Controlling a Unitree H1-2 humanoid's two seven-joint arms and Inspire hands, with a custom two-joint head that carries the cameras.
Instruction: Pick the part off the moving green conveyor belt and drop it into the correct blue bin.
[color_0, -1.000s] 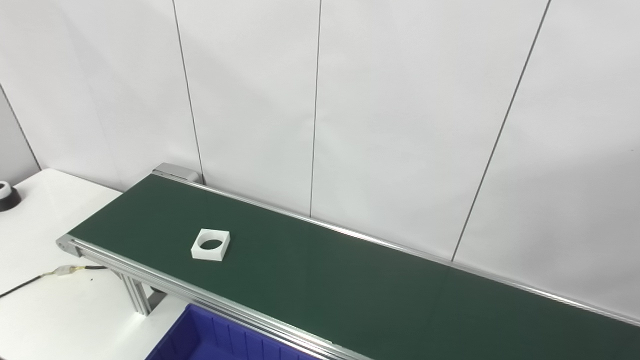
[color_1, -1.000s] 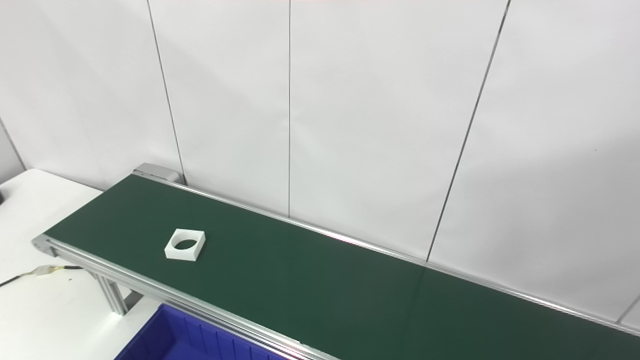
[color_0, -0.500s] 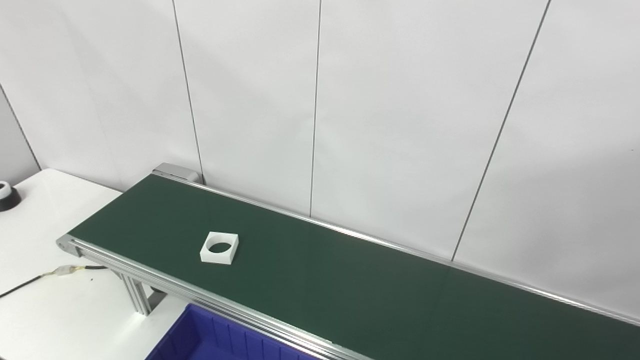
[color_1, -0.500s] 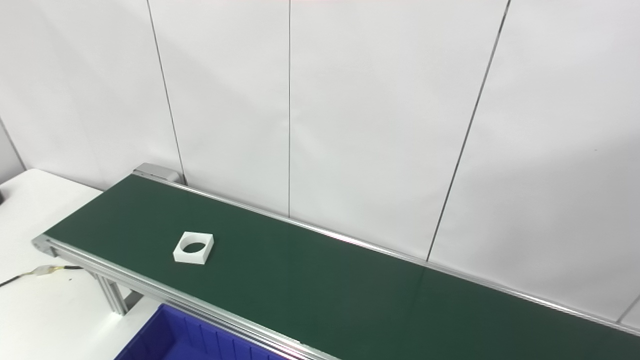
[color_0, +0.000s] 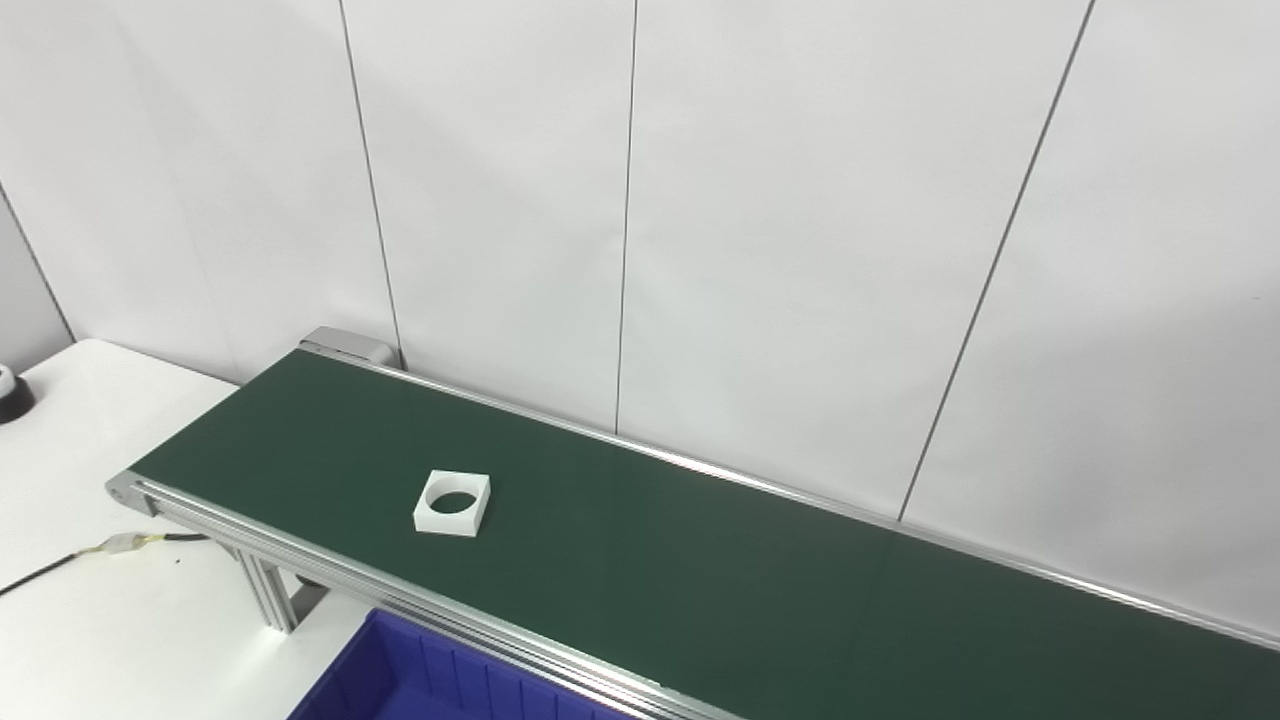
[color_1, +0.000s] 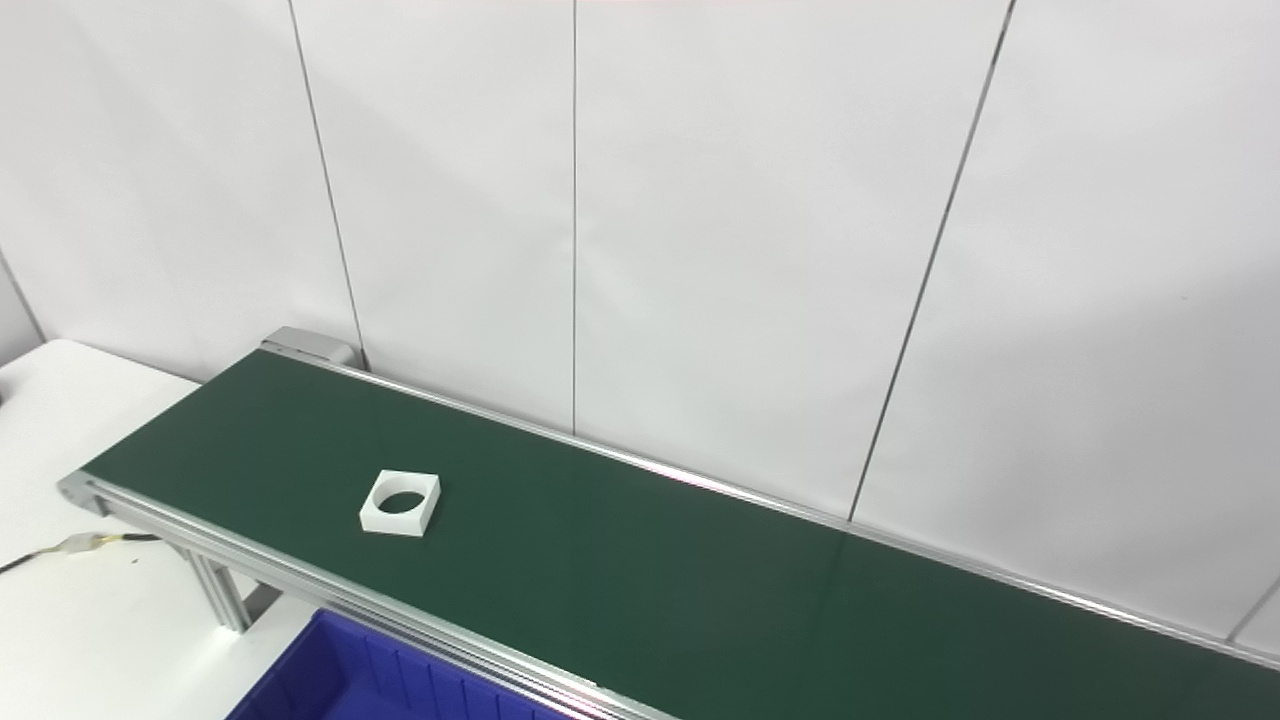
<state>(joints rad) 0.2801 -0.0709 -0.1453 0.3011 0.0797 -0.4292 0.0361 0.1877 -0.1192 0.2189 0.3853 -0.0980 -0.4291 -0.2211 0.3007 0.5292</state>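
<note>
A: What's on the belt?

B: One white part (color_0: 452, 503), a flat square block w/ a round hole thru its middle, lying flat on the green conveyor belt (color_0: 700, 580). It sits toward the belt's left end, a bit nearer the front rail than the back rail, touching neither.

A: And the bin?

B: Blue bin (color_0: 420, 685) at the bottom edge, just in front of the belt's front rail and lower than it. Only its back-left corner shows; ribbed inner wall visible, contents can't be made out. Part and bin are apart, w/ the rail between them.

A: Hands?

B: Neither left nor right hand is in either eye view, so no telling if they're open, closed or gripping anything.

A: Surroundings?

B: White table (color_0: 90, 620) under the belt's left end, a cable (color_0: 60, 565) w/ a pale connector lying on it, a dark round object (color_0: 12, 395) cut off at the left edge. White panelled wall (color_0: 800, 250) behind the belt.
</note>
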